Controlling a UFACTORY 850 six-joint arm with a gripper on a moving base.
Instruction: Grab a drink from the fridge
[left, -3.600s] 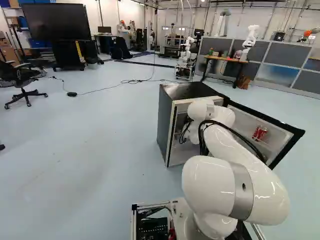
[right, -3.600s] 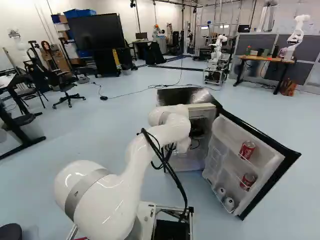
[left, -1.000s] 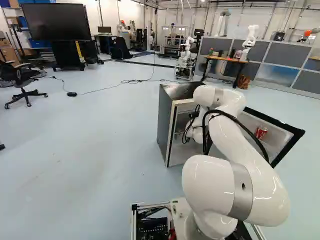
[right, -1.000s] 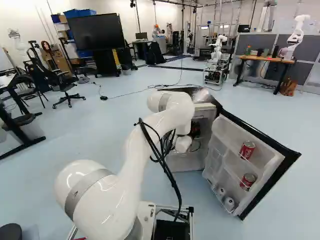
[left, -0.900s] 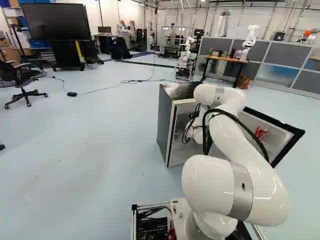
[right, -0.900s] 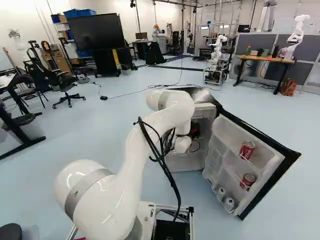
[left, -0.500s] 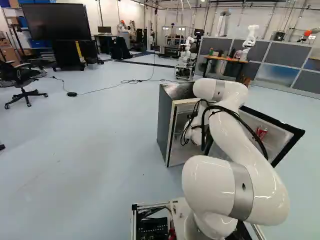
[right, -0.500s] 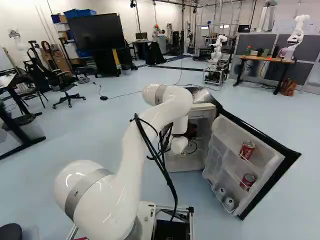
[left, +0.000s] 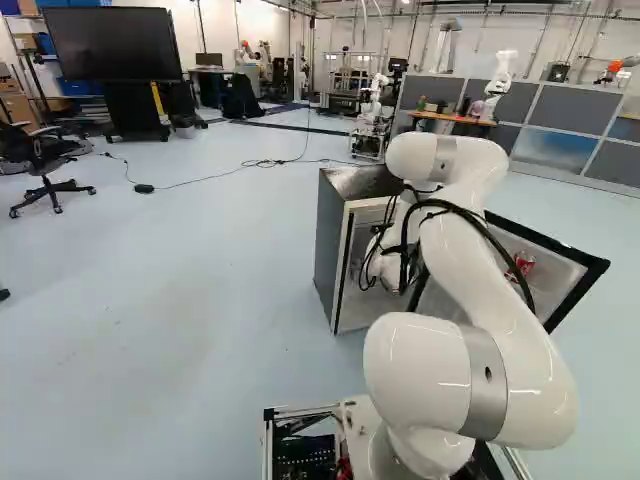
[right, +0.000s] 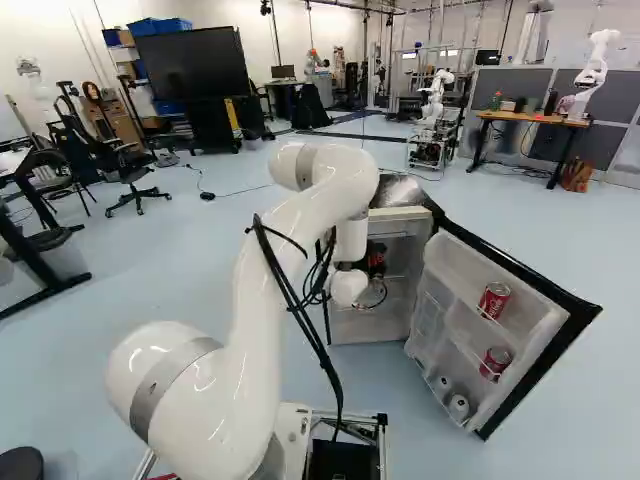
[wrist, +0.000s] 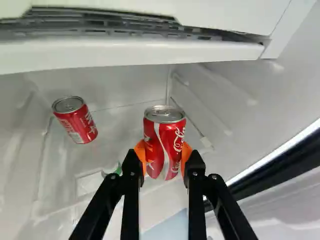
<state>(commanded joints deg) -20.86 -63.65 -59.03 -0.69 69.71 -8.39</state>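
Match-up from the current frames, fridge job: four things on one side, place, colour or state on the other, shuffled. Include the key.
Things
1. Fingers
2. Pads
3. Fridge door
4. Two door cans

Place, colour or state
A. Red, one on a shelf above the other
B. Shut on a red can
C. Swung open
D. Orange

Pairs: 1-B, 2-D, 3-C, 4-A

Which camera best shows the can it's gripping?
The wrist view: it shows the red can gripped between the fingers, lid and front plain. The arm hides it in the left base view; the right base view shows a red patch that may be it.
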